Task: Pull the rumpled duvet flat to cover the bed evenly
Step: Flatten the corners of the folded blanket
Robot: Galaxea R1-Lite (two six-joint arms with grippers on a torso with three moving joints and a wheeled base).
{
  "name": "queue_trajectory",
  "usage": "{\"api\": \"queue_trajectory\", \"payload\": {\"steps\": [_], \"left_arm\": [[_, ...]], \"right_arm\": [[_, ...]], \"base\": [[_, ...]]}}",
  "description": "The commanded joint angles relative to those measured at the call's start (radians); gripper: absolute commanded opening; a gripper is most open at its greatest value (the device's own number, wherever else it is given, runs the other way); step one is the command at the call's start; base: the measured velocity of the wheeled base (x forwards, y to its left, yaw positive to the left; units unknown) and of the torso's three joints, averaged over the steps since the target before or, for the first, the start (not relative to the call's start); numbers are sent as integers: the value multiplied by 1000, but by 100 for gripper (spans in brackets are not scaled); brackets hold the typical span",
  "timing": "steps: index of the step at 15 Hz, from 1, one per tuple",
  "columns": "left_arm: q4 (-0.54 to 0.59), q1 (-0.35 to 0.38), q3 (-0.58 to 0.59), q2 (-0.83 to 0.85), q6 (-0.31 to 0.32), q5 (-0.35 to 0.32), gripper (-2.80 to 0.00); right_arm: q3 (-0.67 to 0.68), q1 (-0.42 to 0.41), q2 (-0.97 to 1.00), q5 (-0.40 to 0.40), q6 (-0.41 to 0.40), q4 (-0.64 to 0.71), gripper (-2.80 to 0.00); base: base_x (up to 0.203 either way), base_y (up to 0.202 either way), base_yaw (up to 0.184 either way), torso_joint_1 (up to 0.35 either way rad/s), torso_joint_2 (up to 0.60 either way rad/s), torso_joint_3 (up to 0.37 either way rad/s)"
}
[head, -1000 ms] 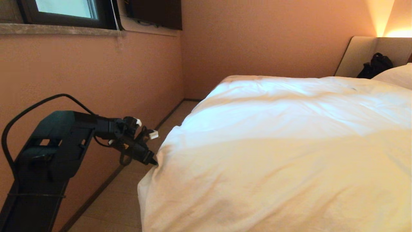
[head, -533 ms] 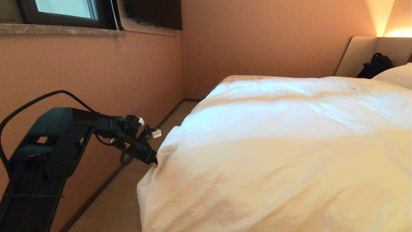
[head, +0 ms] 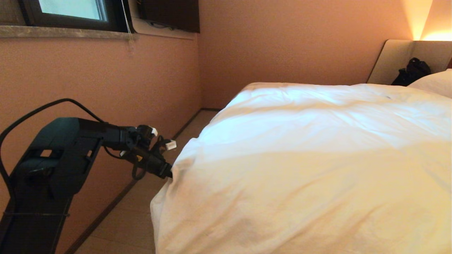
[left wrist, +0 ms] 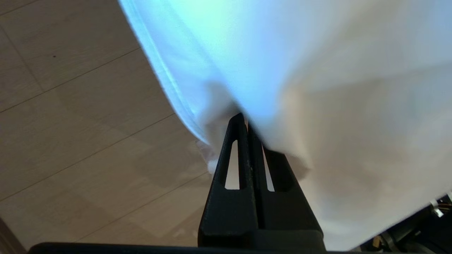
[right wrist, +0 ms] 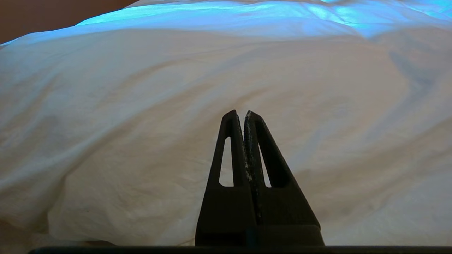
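The puffy white duvet (head: pixel 300 169) lies wrinkled over the bed, whose beige headboard (head: pixel 392 60) shows at the far right. The duvet's near left corner hangs over the mattress edge toward the floor. My left gripper (head: pixel 169 173) reaches in from the left at that corner. In the left wrist view the left gripper (left wrist: pixel 244 118) is shut, its tips pinching a fold of the duvet (left wrist: pixel 317 88) that drapes over one finger. My right gripper (right wrist: pixel 243 114) is shut on nothing and hovers close in front of the duvet (right wrist: pixel 141 106); it is outside the head view.
A narrow strip of wooden floor (head: pixel 130 218) runs between the bed and the orange wall (head: pixel 106 81) on the left. A white pillow (head: pixel 434 83) and a black bag (head: pixel 411 72) sit at the headboard. A window (head: pixel 70 10) is high on the left wall.
My left gripper has crept slightly up and back with the duvet's corner still in it. The rest of the duvet looks the same.
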Motion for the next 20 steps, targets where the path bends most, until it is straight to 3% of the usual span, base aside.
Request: {"api": "queue_trajectory", "payload": {"steps": [1, 2, 17, 20], "left_arm": [[0, -2, -11, 23, 5, 0, -280], [-5, -3, -13, 25, 5, 1, 0], [-6, -30, -33, 64, 59, 6, 0], [-6, -44, -31, 74, 86, 85, 0]], "right_arm": [[0, 0, 0, 0, 0, 0, -280], [0, 0, 0, 0, 0, 0, -280], [0, 0, 0, 0, 0, 0, -280], [0, 0, 0, 0, 0, 0, -280]], "base": [[0, 0, 0, 0, 0, 0], [0, 0, 0, 0, 0, 0], [0, 0, 0, 0, 0, 0], [0, 0, 0, 0, 0, 0]]}}
